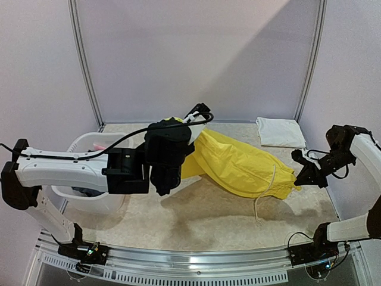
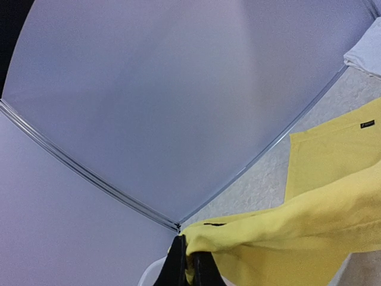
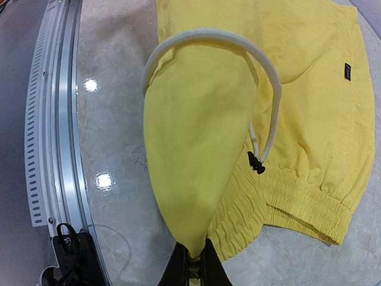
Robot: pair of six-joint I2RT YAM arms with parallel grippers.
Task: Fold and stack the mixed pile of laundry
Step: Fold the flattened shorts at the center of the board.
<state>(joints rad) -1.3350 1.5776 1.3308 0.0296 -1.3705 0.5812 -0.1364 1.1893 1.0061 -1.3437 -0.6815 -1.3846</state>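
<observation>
The beige counter (image 1: 196, 223) carries the work. The left arm (image 1: 65, 167) reaches in from its base almost level, forearm stretched out over the white slotted basket (image 1: 80, 143), its bulky wrist turned toward the far wall. The right arm (image 1: 364, 149) rises from its base, bends at the elbow near the right wall and points its wrist back inward and down.

The yellow shorts (image 1: 244, 167) lie slantwise across the middle of the counter, strung between the two arms. The left jaws are pinched closed on a leg-end corner of the cloth, held clear of the surface. The right jaws are clamped narrow on a raised fold beside the elastic waistband (image 3: 280, 205).

A pink piece (image 1: 98, 146) and something dark (image 1: 89, 192) show inside the basket. A folded white T-shirt (image 1: 280, 131) sits flat at the far right corner, apart from the shorts.

The white drawstring (image 3: 262, 77) loops over the raised fold, ending at a small black toggle (image 3: 257, 165).
</observation>
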